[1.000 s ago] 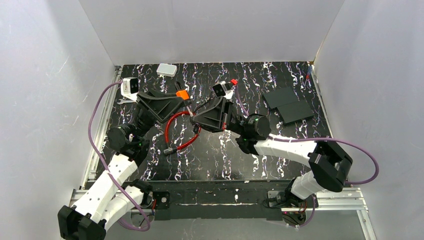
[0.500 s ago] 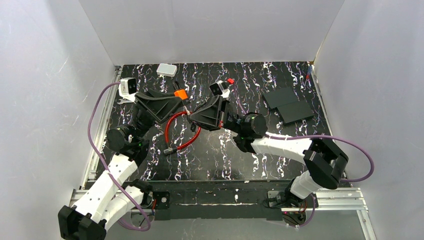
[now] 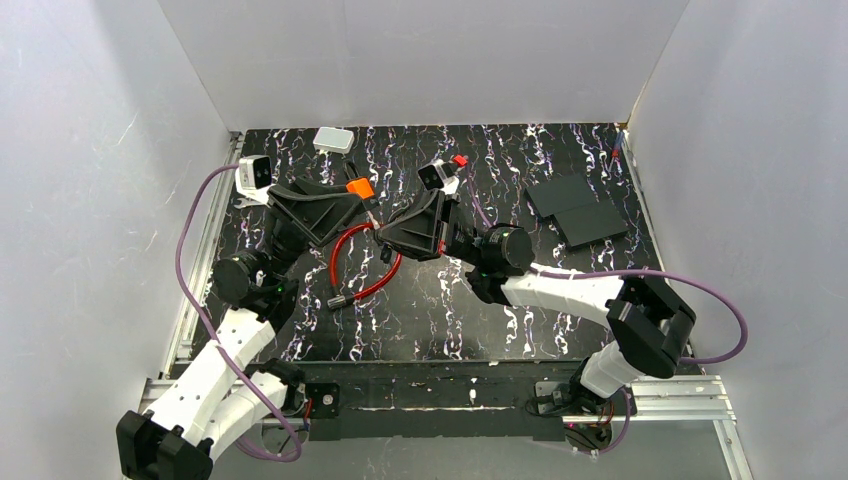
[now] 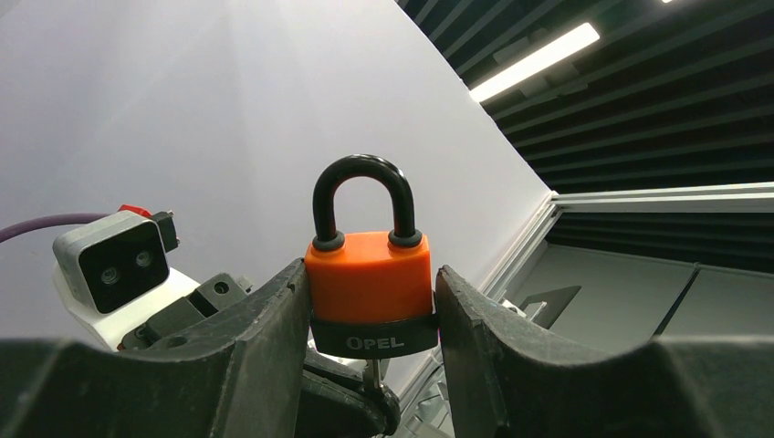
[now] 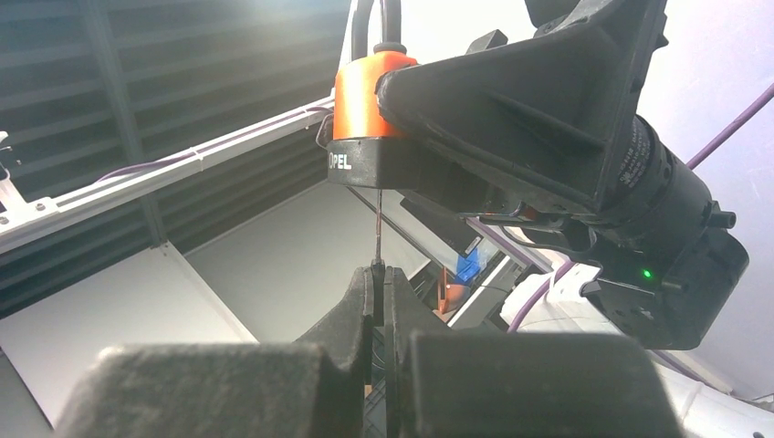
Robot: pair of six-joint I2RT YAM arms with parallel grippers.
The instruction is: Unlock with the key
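Orange padlock (image 4: 369,274) with a black shackle (image 4: 361,165) and "OPEL" on its black base is clamped upright in the left gripper (image 4: 370,306), held up off the table (image 3: 500,310). Both shackle legs are seated in the body, so it looks locked. The key (image 5: 376,224) is pinched in the right gripper (image 5: 377,283) — jaws closed tight on its head, with only the thin blade sticking up out of them. The blade tip meets the underside of the lock at the keyhole; how deep it's gone in can't be told from the wrist views.

From above, both grippers are seen meeting tip to tip over the middle-left of the table, the right one reaching in from the right side. A red cable loop (image 3: 345,255) is laid on the table just below them — a small metal end at its near tip. A white box (image 3: 333,139) is parked by the far edge, and two dark flat plates (image 3: 577,212) are laid touching, well off to the right.
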